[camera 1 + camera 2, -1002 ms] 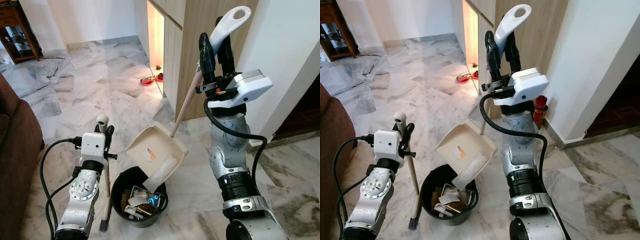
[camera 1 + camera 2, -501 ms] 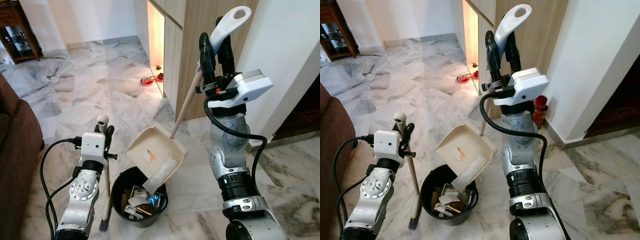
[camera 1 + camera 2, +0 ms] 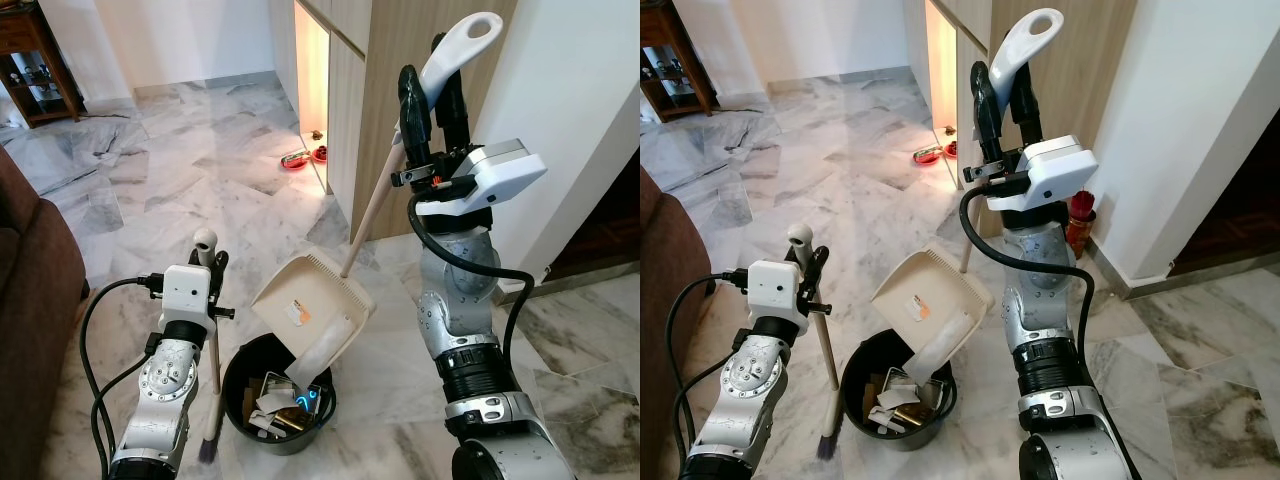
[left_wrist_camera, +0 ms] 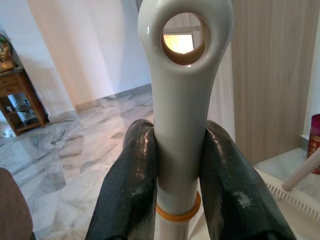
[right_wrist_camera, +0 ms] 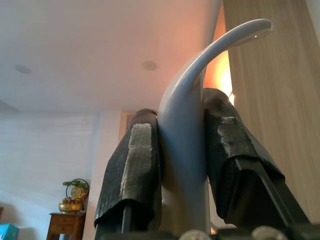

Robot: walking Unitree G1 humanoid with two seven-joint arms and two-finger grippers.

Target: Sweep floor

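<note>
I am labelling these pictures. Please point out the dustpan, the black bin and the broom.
dustpan (image 3: 312, 308): left eye view, its tilted pan.
black bin (image 3: 240, 372): left eye view, its rim.
broom (image 3: 827, 364): right eye view, its wooden stick.

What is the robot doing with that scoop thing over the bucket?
It is tipping sweepings into the bin. The right gripper is clamped on the long handle of the dustpan, holding the pan tilted over the black bin, which has scraps of paper and rubbish inside. The left gripper grips the top of the broom, standing it upright on the marble floor beside the bin.
</note>
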